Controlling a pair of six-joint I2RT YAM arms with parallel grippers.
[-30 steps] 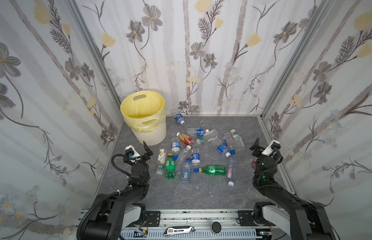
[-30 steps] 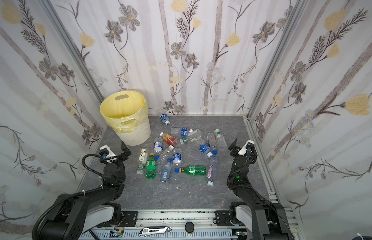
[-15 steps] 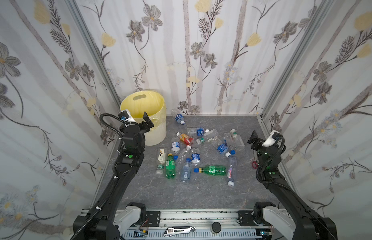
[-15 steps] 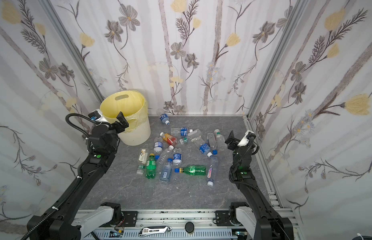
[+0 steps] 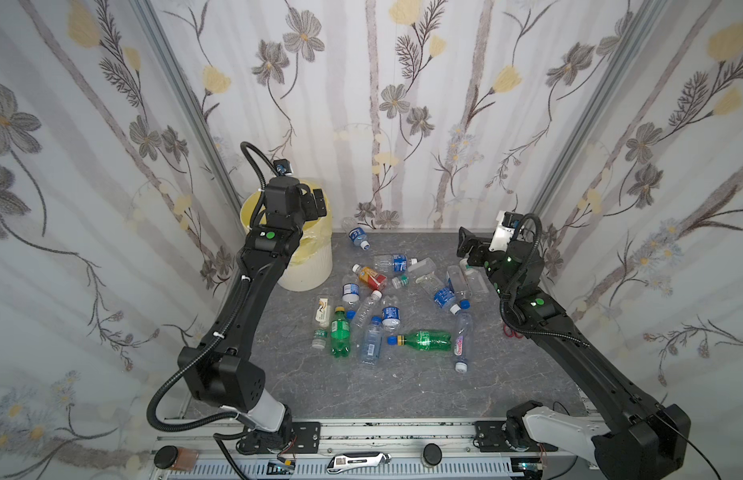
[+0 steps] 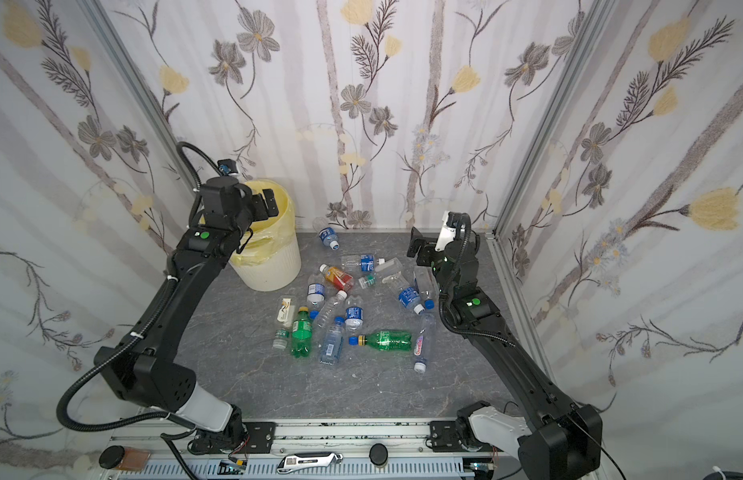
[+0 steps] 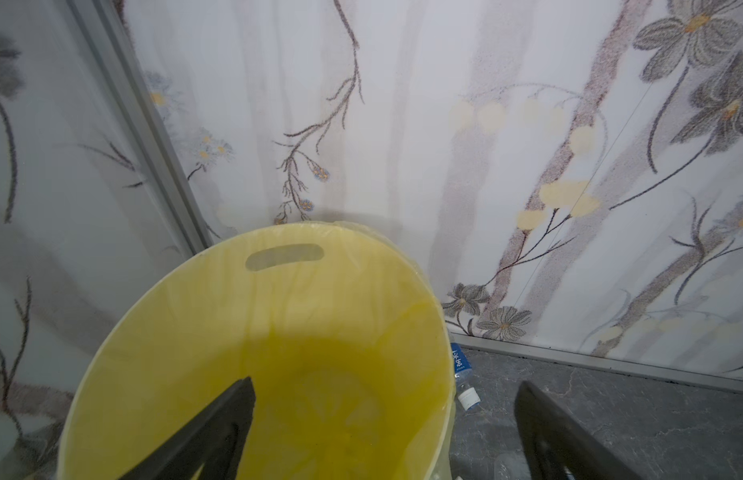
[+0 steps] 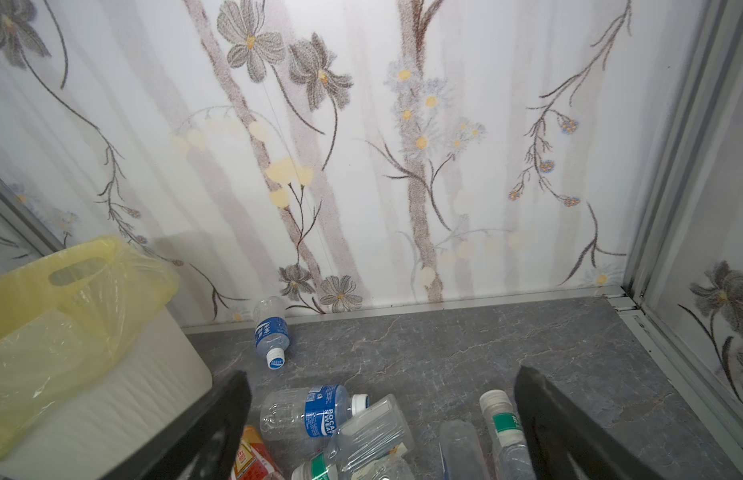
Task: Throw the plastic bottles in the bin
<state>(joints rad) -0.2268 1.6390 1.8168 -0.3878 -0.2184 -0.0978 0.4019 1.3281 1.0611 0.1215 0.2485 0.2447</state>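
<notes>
1. The bin sits in the back left corner of the grey surface, tucked close to the flowery walls on two sides. I can't tell if it actually touches either. Its yellow liner folds out over the rim.
2. The left tool hangs above the bin's mouth, jaws spread wide with nothing in them. In the left wrist view one finger is over the liner and the other is past the rim over the surface, so it straddles the bin's edge on the bottle side.
3. The plastic bottles lie in a loose pile mid-surface, running from just beside the bin across toward the right wall. The two green bottles mark the pile's front edge, and the orange-labelled bottle is near the bin.
4. A lone bottle lies apart from the pile, up by the back wall and just beside the bin.
5. The right tool is also wide open and holding nothing. It's raised over the back right end of the pile, close to the right wall, with clear bottles below it.
6. For room to move, there's a broad bare strip of surface between the pile and the front rail. There's also a bare patch in the back right corner and a narrow lane along the left arm.
</notes>
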